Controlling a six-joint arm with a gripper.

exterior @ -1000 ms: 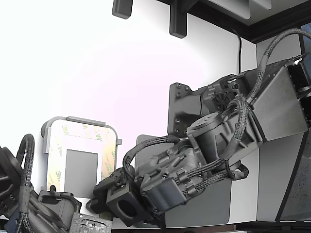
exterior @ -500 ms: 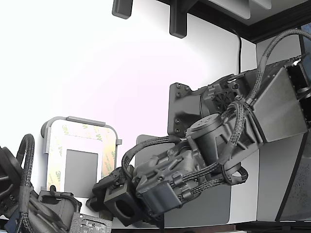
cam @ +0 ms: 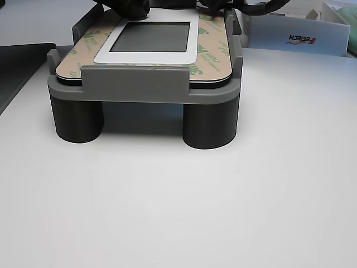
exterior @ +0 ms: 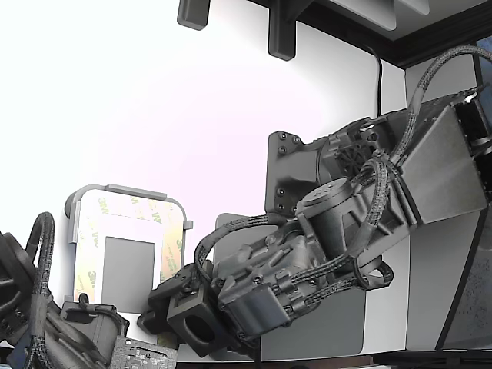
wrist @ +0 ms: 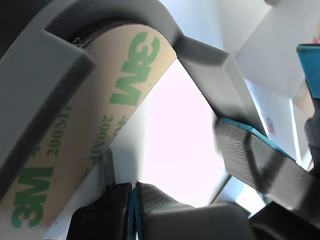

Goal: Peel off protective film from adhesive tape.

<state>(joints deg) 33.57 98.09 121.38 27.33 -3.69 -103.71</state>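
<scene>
1. The gripper [exterior: 157,304] sits low and left of centre in the exterior view, at the near edge of the tray [exterior: 86,194]. Its tips are hidden behind its own dark body there.
2. In the wrist view two blue-edged fingers [wrist: 255,160] meet at the bottom centre, with no gap between them, and another gripper's fingers show at the right. The claw at the bottom centre is shut.
3. The arm [exterior: 361,207] comes in from the upper right of the exterior view. It slopes down and left across a dark mat [exterior: 330,327], with braided cables looped along it.
4. The film [exterior: 169,238], cream with green 3M print, lies in the lower left of the exterior view. It frames a white border around a dark grey square [exterior: 127,273].
5. In the other view the film [cam: 215,53] lies flat on top of the tray [cam: 134,84] in the upper half of the frame. The tray stands on round dark legs [cam: 211,124].
6. The tape itself cannot be made out under the film.
7. In the wrist view a curved film corner [wrist: 100,105] fills the left side, inside the tray's grey rim [wrist: 210,65].
8. A white box [cam: 290,30] stands at the upper right of the other view.
</scene>
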